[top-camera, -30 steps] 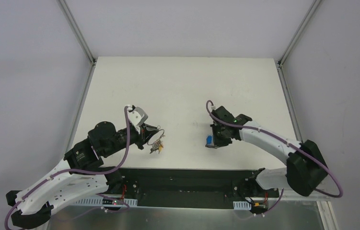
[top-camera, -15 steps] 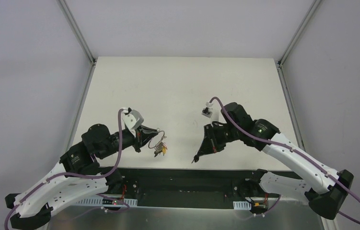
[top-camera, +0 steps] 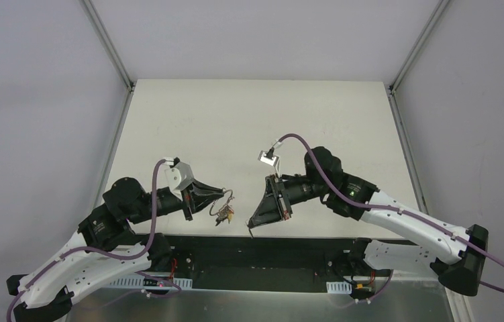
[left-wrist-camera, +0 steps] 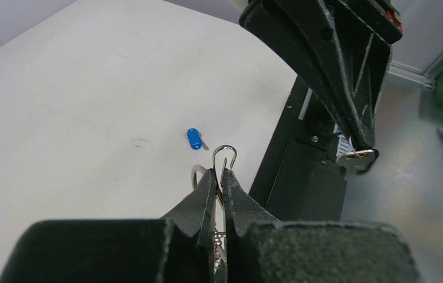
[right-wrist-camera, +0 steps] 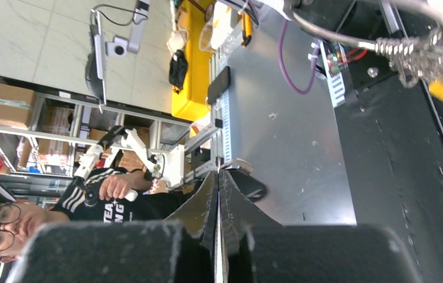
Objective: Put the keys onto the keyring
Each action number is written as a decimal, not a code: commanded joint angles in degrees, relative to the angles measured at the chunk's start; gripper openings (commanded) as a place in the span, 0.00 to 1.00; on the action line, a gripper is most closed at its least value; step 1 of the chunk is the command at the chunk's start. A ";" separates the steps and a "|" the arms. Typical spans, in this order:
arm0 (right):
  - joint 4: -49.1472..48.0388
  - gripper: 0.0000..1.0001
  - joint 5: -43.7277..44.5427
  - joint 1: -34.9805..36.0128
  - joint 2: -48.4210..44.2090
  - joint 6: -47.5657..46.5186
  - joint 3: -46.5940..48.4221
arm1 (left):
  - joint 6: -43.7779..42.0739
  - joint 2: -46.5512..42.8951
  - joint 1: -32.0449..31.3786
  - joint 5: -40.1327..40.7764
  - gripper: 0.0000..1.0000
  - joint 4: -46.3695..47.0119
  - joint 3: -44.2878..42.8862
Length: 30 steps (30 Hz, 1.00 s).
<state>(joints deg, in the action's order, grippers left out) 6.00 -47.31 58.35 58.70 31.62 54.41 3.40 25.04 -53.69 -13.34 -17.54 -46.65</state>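
My left gripper point(top-camera: 224, 193) point(left-wrist-camera: 219, 172) is shut on the wire keyring point(left-wrist-camera: 225, 153), whose open hook pokes out past the fingertips. Coloured-cap keys point(top-camera: 223, 214) dangle below it. My right gripper point(top-camera: 252, 228) point(right-wrist-camera: 219, 174) is shut on a small silver key point(left-wrist-camera: 357, 160), seen edge-on between the pads in the right wrist view. It hangs off the table's near edge, to the right of the keyring and apart from it. The blue-capped key point(left-wrist-camera: 193, 138) lies on the white table; the right gripper hides it in the top view. The keyring point(right-wrist-camera: 407, 47) shows at the right wrist view's upper right.
The white table point(top-camera: 249, 121) is bordered by a metal frame and grey walls. A black rail point(top-camera: 262, 251) with the arm bases runs along its near edge, below both grippers. A person sits in the background of the right wrist view.
My right arm has swung left and toward the near edge, carrying the key off the table toward the keyring; the blue key stayed behind. My left gripper has shifted slightly nearer and higher.
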 commanded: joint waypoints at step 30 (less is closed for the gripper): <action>-34.11 0.00 8.41 3.02 5.08 19.43 -5.44 | -0.32 -1.56 -0.30 -15.01 0.00 10.53 -2.59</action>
<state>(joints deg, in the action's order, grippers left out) -23.40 -39.20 60.69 63.55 50.24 49.10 3.38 24.05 -53.69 -26.81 -12.14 -46.70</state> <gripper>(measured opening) 0.005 0.011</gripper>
